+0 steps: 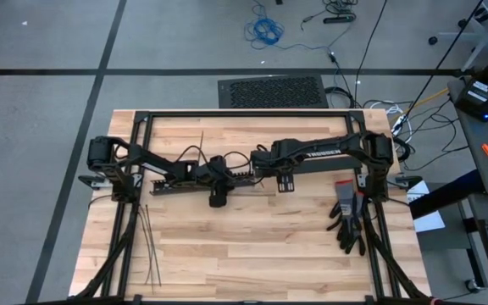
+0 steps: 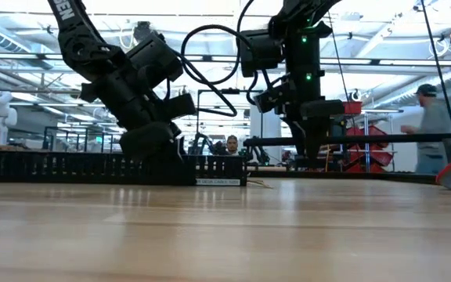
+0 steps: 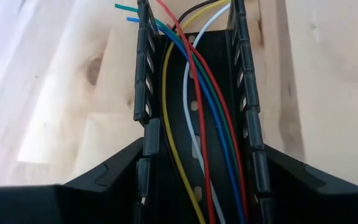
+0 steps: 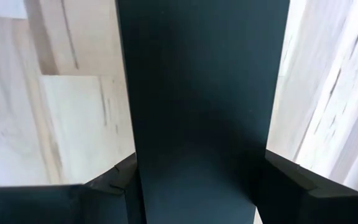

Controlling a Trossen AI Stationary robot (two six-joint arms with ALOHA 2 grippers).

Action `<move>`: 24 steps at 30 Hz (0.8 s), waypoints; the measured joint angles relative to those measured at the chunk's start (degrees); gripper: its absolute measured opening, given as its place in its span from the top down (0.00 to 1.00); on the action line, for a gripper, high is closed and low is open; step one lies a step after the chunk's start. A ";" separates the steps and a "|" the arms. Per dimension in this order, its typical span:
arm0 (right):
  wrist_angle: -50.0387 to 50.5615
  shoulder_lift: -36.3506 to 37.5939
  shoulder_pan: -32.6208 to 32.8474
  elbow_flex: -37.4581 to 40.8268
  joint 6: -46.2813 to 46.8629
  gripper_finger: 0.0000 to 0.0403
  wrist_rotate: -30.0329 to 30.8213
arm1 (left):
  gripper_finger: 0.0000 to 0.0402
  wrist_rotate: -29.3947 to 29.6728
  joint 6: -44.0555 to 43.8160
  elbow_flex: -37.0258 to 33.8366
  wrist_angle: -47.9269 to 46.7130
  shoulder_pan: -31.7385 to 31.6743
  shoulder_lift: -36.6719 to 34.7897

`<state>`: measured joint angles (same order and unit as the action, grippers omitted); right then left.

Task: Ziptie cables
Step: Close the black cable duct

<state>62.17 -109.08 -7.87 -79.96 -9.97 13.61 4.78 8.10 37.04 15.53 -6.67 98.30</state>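
Slotted black duct [image 1: 214,172] lying across the far half of the wooden table [image 1: 261,246], taken as landmark. Cables [image 3: 194,118], thin wires in red, blue, green, yellow and white, laid lengthwise inside the duct's channel, ends spilling past one open end. Left gripper [image 3: 197,180] straddling the duct from above, one finger outside each slotted wall, walls between the fingers; wires themselves not pinched. Right gripper [image 4: 197,186] raised above the table, fingers flanking a plain black surface that fills the gap, apparently clamping it. Zipties [image 1: 149,241], a few thin dark strips, lying loose on the table well apart from the duct, toward the near-left corner; one similar strip [image 1: 201,142] just beyond the duct on the far side. Dark gloves [image 1: 348,216] resting near the right arm's base. Judged handling: wires light, limp, prone to springing out of the channel; best gathered mid-length where lying together. Zipties light, springy, flat against the wood; best pinched at one end.
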 joint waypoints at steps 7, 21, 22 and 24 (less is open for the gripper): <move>-0.32 0.00 -2.81 0.00 -3.85 0.48 0.02 | 0.37 0.95 2.98 1.24 0.89 -1.16 0.22; -0.94 1.90 -9.36 1.76 -8.98 0.48 -6.73 | 0.37 0.39 2.21 1.38 0.65 -3.13 0.22; -2.30 2.99 -9.58 2.70 -9.43 0.48 -6.58 | 0.37 0.39 1.83 1.42 0.70 -3.34 0.22; -4.38 5.84 -10.23 4.94 -10.30 0.48 -6.57 | 0.37 0.39 1.69 1.44 0.87 -3.71 0.20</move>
<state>57.79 -103.24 -18.10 -75.02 -20.27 7.04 5.17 9.78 38.48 16.40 -10.39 98.50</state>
